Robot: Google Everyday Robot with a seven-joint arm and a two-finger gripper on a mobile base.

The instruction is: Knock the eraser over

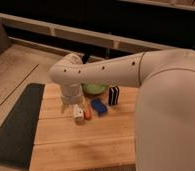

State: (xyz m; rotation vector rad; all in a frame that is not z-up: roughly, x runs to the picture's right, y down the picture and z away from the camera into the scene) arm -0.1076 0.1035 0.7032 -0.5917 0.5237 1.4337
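Observation:
The eraser (pixel 113 95), a small block with vertical black and white stripes, stands upright on the wooden table (pixel 86 140) near its back right. My white arm reaches in from the right and bends down at the left; my gripper (pixel 71 102) hangs below the wrist, left of the eraser and apart from it. A flat blue object (pixel 98 106) lies between gripper and eraser. A small white cup (pixel 78 113) with an orange item (pixel 88 114) beside it sits just below the gripper.
A green bowl (pixel 94 89) sits behind the blue object, partly hidden by my arm. A dark mat (pixel 16 125) runs along the table's left side. A dark cabinet and rail stand behind the table.

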